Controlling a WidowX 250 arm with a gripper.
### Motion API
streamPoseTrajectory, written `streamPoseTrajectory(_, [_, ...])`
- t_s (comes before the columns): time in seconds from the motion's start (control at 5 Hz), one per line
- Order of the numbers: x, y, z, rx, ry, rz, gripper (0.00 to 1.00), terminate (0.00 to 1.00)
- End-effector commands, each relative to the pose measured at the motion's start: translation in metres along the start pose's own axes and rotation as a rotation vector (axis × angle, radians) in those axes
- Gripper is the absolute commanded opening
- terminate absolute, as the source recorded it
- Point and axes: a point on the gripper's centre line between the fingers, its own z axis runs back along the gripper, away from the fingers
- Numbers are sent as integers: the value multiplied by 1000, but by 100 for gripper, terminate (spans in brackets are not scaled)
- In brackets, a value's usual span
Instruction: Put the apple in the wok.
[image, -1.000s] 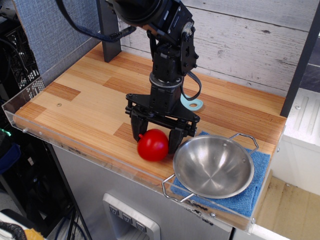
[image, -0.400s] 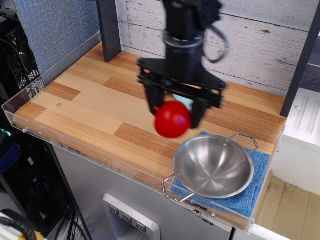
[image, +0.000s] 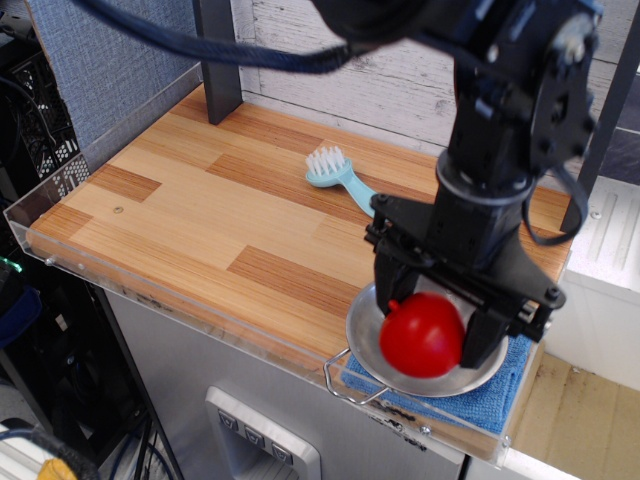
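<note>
The red apple (image: 421, 335) is held between the two black fingers of my gripper (image: 430, 325), which is shut on it. It hangs over the steel wok (image: 365, 340), low above or inside the bowl; I cannot tell if it touches. The wok sits on a blue cloth (image: 490, 395) at the front right corner of the wooden table. The arm and gripper hide most of the wok; its left and front rim and front wire handle (image: 345, 375) show.
A light blue brush (image: 340, 178) lies on the wooden table (image: 180, 220) behind the wok. A clear plastic rim (image: 150, 290) runs along the table's front edge. A dark post (image: 218, 60) stands at the back left.
The gripper lifted the apple off the table, carried it right and toward the front, and now holds it over the wok. The brush is now uncovered.
</note>
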Motion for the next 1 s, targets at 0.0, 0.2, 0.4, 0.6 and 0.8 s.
streamPoseTrajectory(0.0, [30,48,-53,71,106,169,0,0])
streamPoseTrajectory(0.2, [41,62,-56,79,94,206,0,0])
streamPoseTrajectory(0.4, [42,64,-49,52,86,192,100,0])
streamPoseTrajectory(0.6, [37,63,-31,14,35,182,100,0])
streamPoseTrajectory(0.8, [34,70,-6,-39,-32,180,100,0])
